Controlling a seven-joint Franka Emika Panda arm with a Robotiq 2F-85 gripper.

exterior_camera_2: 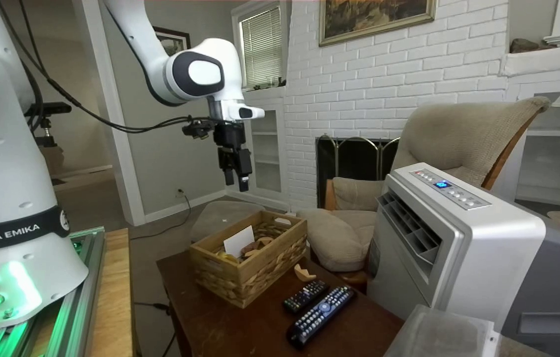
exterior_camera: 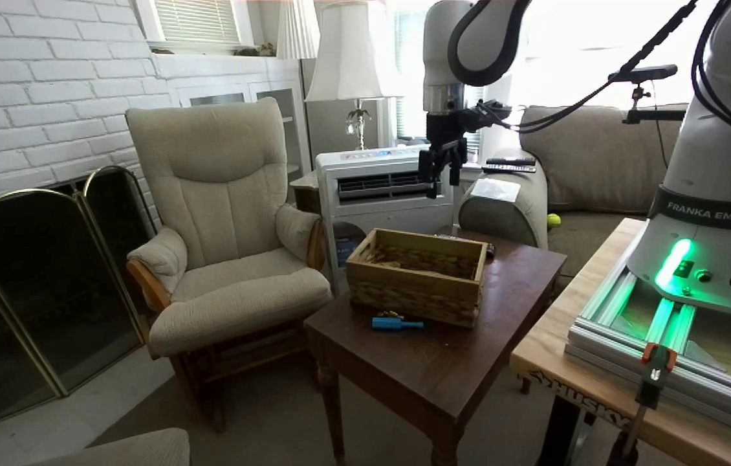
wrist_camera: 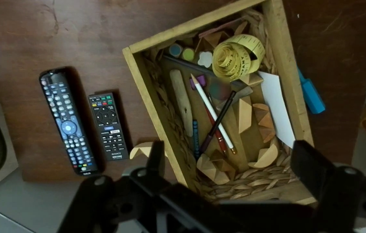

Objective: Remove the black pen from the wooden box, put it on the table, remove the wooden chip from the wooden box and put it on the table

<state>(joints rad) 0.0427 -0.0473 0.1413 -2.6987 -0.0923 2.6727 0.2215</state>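
Beyond the table (exterior_camera: 449, 369) we see a white brick wall (exterior_camera: 48, 90) and a beige armchair (exterior_camera: 229, 194); in an exterior view the wooden box (exterior_camera: 414, 301) stands on that table, a small blue item (exterior_camera: 396, 323) just beside it toward the front edge, and the gripper (exterior_camera: 443, 189) hangs above, jaws apart with nothing between them, held high, we think, to look over the contents before reaching in. From here the box's front wall hides most of what lies inside. In an exterior view two remotes (exterior_camera_2: 320, 316) lie between the box and the table's right-hand corner, perhaps to leave room elsewhere for the things to be taken out; a white card (exterior_camera_2: 239, 241) leans up inside the box and blocks part of our sight, and the table's near end is cut off by the frame. In the wrist view we find the black pen (wrist_camera: 224, 109) near the middle of the box, crossing a white pencil (wrist_camera: 205, 98) and probably propped on it, which should make it easier to pinch. Several wooden pieces (wrist_camera: 245, 116) share the box; we cannot tell which is the chip meant. The gripper's fingers (wrist_camera: 309, 165) cover part of the box's lower end.
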